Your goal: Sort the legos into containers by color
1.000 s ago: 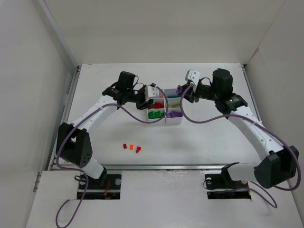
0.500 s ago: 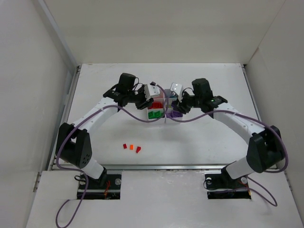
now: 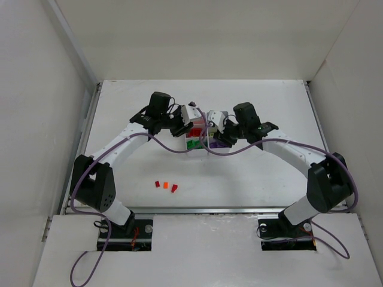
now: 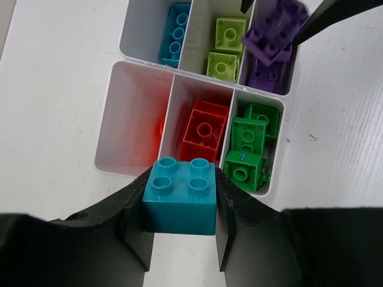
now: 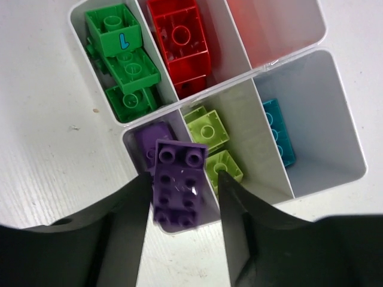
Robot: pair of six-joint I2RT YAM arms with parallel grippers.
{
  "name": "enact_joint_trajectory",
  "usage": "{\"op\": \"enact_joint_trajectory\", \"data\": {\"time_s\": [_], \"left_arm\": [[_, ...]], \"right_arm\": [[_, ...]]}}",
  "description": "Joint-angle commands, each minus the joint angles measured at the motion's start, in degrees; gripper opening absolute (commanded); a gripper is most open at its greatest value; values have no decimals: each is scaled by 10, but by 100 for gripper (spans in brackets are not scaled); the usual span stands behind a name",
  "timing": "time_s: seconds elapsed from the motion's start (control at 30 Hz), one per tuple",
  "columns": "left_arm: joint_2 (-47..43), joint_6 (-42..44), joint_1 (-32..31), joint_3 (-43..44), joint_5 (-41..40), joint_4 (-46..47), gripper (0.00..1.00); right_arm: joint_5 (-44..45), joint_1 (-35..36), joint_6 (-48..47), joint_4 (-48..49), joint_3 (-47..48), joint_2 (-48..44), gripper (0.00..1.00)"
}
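The white six-compartment tray (image 4: 128, 128) holds cyan (image 4: 175, 33), yellow-green (image 4: 229, 36), purple (image 4: 266, 75), red (image 4: 203, 128) and green (image 4: 251, 140) legos, each colour in its own compartment; the sixth compartment holds an orange one, mostly hidden by its wall. My left gripper (image 4: 179, 176) is shut on a cyan brick (image 4: 179, 197) and holds it above the tray's left edge. My right gripper (image 5: 182, 179) is open over the purple compartment. A purple brick (image 5: 178, 185) hangs loose and blurred between its fingers, with small gaps on both sides. Both grippers meet over the tray (image 3: 200, 139) in the top view.
Two red bits (image 3: 157, 183) (image 3: 174, 188) and one orange bit (image 3: 165, 185) lie on the table well in front of the tray, towards the left arm. White walls enclose the table on three sides.
My right gripper has come down over the tray to above its purple compartment and has opened around the purple brick. My left gripper has stayed over the tray with the cyan brick.
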Motion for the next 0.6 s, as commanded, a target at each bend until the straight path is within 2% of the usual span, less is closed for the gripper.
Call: {"op": "enact_joint_trajectory", "data": {"time_s": [0.0,0.17,0.37,0.5,0.57], "left_arm": [[-26,-8,-1,-2,11,21,0],[-26,-8,-1,-2,11,26,0],[-21,-8,-1,-2,16,32,0],[-21,-18,-1,-8,22,55,0],[-16,-31,-1,-8,28,75,0]], "right_arm": [[17,6,-22,1,5,5,55],[23,6,-29,-12,5,10,64],[34,6,-22,-7,10,10,64],[40,-6,31,52,15,-32,64],[53,-20,93,80,15,-48,64]]}}
